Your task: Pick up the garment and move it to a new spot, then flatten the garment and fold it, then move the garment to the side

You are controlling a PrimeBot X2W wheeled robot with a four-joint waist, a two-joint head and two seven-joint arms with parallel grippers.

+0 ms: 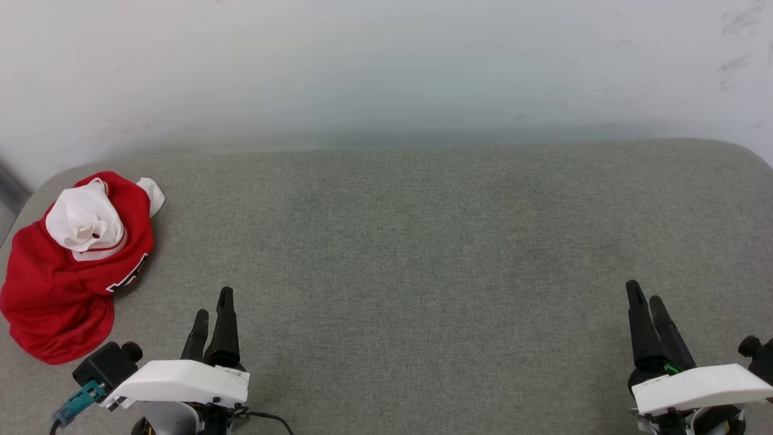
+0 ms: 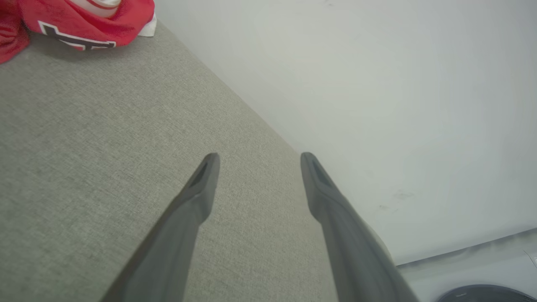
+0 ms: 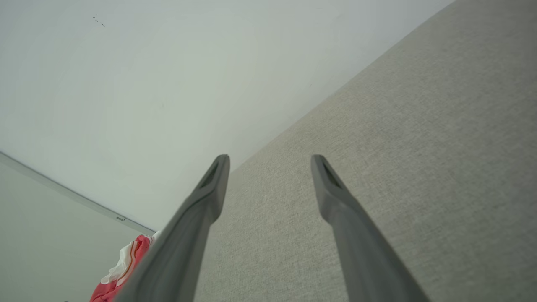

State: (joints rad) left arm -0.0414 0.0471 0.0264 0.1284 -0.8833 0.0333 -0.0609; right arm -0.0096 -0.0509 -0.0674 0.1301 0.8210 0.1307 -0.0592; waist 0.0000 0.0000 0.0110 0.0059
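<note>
Left fingers (image 1: 221,307) were spread wide, gripping nothing, above the grey table (image 1: 423,241). Right fingers (image 1: 642,302) were parted too, and empty. The garment (image 1: 60,284) lay crumpled in a red-and-white heap just left of the left fingers, not touching them, well apart from the right fingers.

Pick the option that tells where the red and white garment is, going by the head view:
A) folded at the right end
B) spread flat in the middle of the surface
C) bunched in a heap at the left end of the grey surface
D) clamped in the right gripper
C: the garment lies crumpled at the left end of the grey surface, ahead and to the left of the open left gripper; the right gripper is open, holding nothing.
</note>
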